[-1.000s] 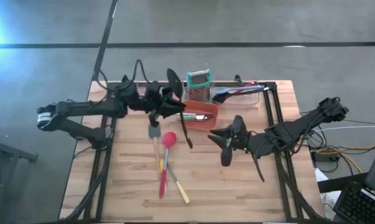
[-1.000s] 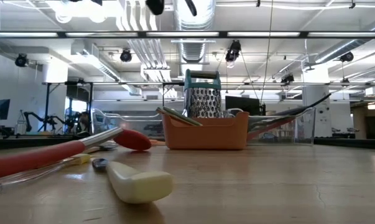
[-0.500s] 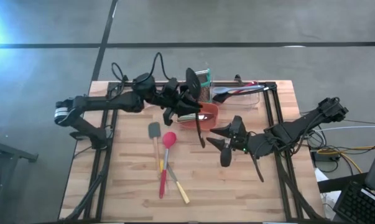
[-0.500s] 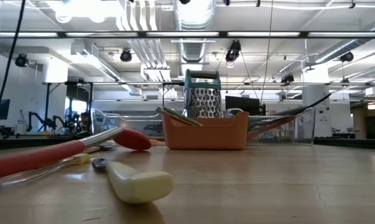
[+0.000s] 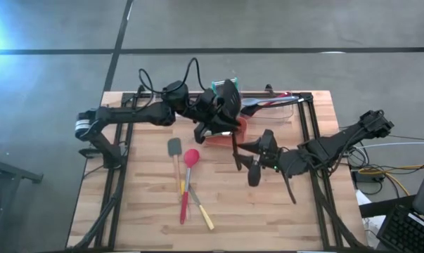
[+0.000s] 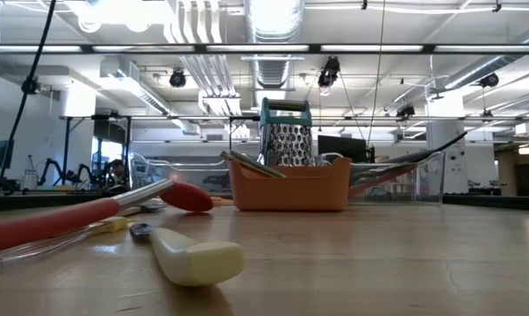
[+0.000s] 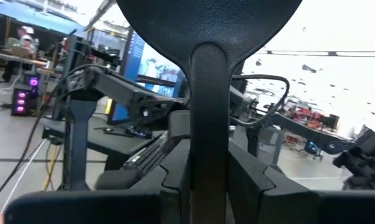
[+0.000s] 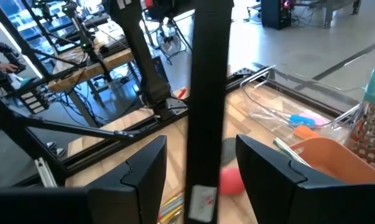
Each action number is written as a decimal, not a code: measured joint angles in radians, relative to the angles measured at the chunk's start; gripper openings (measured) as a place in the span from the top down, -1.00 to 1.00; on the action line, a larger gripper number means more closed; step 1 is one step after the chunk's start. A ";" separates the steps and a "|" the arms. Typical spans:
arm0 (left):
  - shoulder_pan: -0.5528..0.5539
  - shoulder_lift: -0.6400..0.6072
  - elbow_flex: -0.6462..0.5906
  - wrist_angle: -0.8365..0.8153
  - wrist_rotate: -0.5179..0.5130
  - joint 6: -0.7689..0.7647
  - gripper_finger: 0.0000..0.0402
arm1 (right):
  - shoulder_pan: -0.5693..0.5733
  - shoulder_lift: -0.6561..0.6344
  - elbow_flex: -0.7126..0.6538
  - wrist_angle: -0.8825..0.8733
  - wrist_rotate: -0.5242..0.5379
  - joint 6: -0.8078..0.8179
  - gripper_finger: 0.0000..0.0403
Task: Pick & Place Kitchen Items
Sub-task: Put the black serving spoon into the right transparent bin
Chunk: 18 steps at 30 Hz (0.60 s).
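**Left hand holds a black utensil above the bin; right hand stands apart around its handle**

The wooden desk fills the middle of the high view, with a dark arm reaching in from each side. The left arm stretches across the rear of the desk to the red-orange bin. The right arm comes in low from the right edge and ends just in front of that bin.

Behind the bin stands the teal-framed grater, upright. A clear tray lies at the desk's rear right with a few slim utensils in it; they are too small to tell apart.

The left hand is clamped on the handle of a black utensil. Its broad head is raised over the bin's rear edge, and its handle slopes down toward the desk's front.

The right hand has its fingers apart. The black handle passes between them with a gap on either side.

On the bare wood to the left of the bin lie the loose kitchen items. A grey spatula and a red spoon lie side by side, heads toward the bin. Their handles run toward the front edge, where a red handle and a yellowish handle lie close together. Green- and yellow-edged pieces stick out of the bin's left side in the low view.
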<state>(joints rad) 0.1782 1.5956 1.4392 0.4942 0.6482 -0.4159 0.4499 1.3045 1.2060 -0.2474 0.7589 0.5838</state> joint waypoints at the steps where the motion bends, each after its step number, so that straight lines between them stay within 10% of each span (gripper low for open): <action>1: -0.004 0.002 0.004 0.000 0.003 0.001 0.63 | -0.004 0.000 0.000 0.000 0.000 0.000 0.08; 18: -0.010 0.007 0.014 -0.005 -0.002 0.050 0.63 | -0.052 0.007 0.000 0.122 -0.005 0.000 0.42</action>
<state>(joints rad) 0.1680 1.6024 1.4531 0.4893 0.6464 -0.3659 0.3981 1.3118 1.2060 -0.1256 0.7543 0.5838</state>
